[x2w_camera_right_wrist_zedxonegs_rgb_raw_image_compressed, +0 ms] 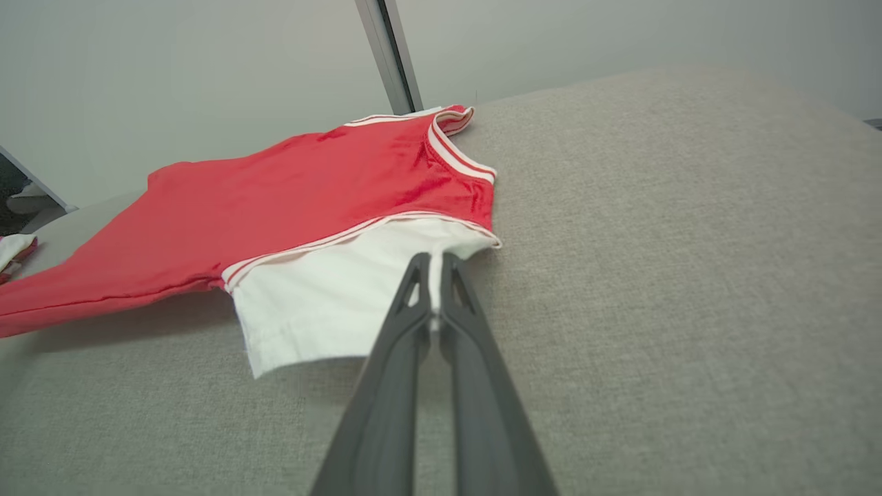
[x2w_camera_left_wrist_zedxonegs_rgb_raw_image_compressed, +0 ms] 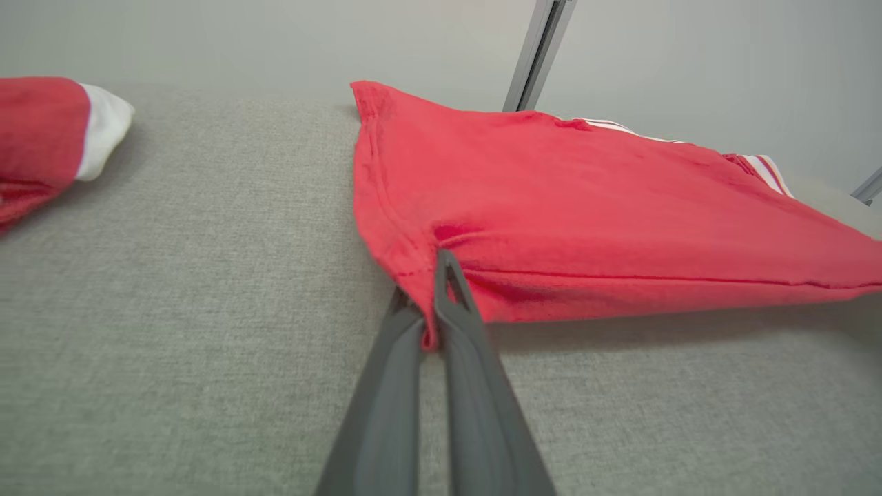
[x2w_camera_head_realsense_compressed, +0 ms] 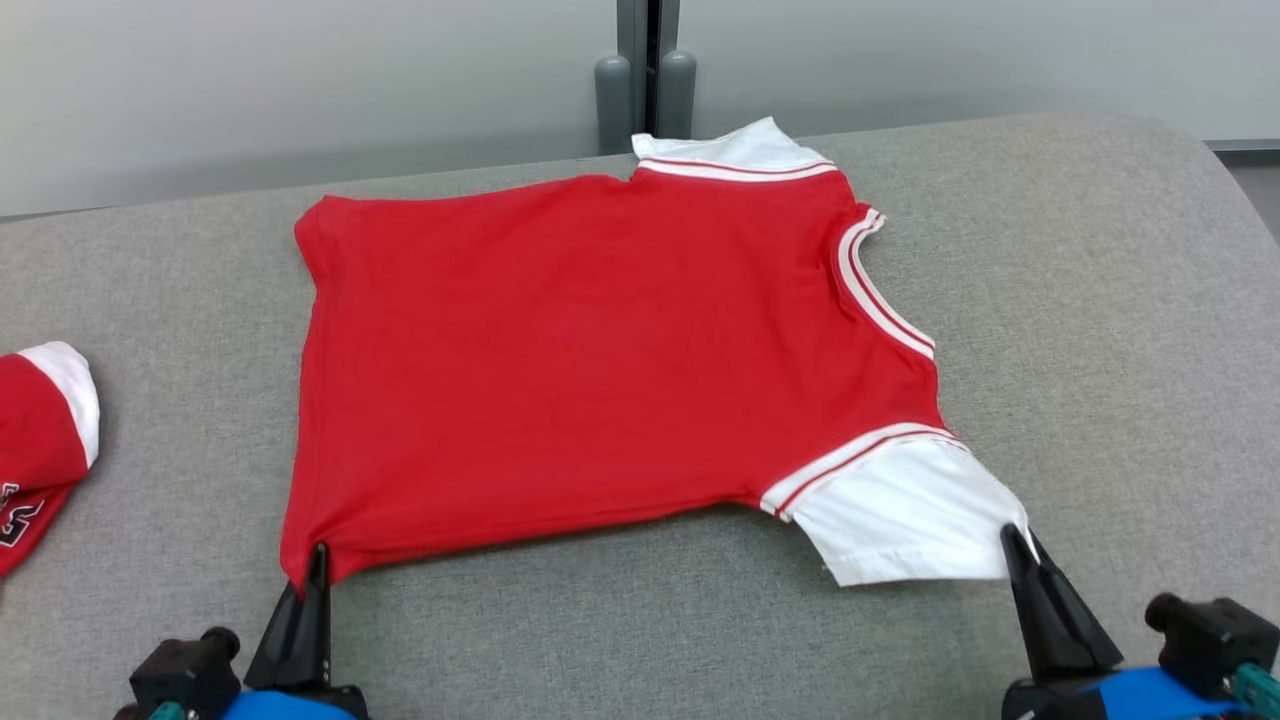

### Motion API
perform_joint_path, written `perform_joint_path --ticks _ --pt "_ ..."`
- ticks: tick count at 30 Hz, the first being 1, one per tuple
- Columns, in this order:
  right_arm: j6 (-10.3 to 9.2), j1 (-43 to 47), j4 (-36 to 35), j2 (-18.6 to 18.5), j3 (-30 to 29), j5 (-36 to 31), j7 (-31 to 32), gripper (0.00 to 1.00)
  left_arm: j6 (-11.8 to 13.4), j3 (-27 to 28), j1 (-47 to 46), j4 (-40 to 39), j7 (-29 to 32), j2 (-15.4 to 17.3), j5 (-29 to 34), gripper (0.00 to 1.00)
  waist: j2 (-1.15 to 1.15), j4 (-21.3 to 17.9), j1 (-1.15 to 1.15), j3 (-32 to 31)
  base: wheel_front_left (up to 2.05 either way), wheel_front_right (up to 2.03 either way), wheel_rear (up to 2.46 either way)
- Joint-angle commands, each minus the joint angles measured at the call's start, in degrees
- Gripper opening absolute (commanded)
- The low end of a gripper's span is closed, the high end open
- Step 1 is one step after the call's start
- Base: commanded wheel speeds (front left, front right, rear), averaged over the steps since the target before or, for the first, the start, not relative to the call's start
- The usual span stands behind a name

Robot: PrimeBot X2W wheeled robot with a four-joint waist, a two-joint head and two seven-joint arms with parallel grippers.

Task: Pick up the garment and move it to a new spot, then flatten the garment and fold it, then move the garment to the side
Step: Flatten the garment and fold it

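The garment (x2w_camera_head_realsense_compressed: 600, 360) is a red shirt with white sleeves and striped trim, spread across the grey cushion. Its near edge is lifted off the surface. My left gripper (x2w_camera_head_realsense_compressed: 318, 560) is shut on the garment's near red hem corner (x2w_camera_left_wrist_zedxonegs_rgb_raw_image_compressed: 431, 296), with cloth pinched between its dark fingers (x2w_camera_left_wrist_zedxonegs_rgb_raw_image_compressed: 468, 358). My right gripper (x2w_camera_head_realsense_compressed: 1018, 540) is shut on the near white sleeve (x2w_camera_right_wrist_zedxonegs_rgb_raw_image_compressed: 331, 303), at its edge by the fingertips (x2w_camera_right_wrist_zedxonegs_rgb_raw_image_compressed: 417, 289). The far sleeve (x2w_camera_head_realsense_compressed: 740, 150) lies at the cushion's back edge.
Another red and white garment (x2w_camera_head_realsense_compressed: 40, 440) lies at the cushion's left edge, also seen as a red and white bundle (x2w_camera_left_wrist_zedxonegs_rgb_raw_image_compressed: 48, 138) in the left wrist view. The grey cushion (x2w_camera_head_realsense_compressed: 1100, 350) stretches bare to the right. A wall with grey posts (x2w_camera_head_realsense_compressed: 645, 90) stands behind.
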Motion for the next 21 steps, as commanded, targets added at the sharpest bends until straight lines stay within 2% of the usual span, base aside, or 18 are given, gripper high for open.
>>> perform_joint_path --ticks 1,9,21 --pt "0.01 1.8 -1.3 0.0 -0.5 0.0 0.5 0.00 0.1 0.3 1.0 -0.5 -0.3 -0.3 0.4 0.00 0.00 0.0 0.01 -0.1 0.00 0.00 0.00" --pt "0.01 7.5 -4.2 0.1 -1.5 1.7 3.0 0.00 -0.6 1.2 2.8 -0.5 -0.3 -0.1 1.4 0.00 0.00 0.5 0.01 -0.1 0.00 0.00 0.00" --pt "0.01 3.1 -2.9 0.1 -0.3 0.3 1.9 0.00 -1.7 -0.2 -0.9 1.6 -0.3 0.1 2.7 0.00 0.00 1.1 0.01 0.4 0.00 0.00 0.00"
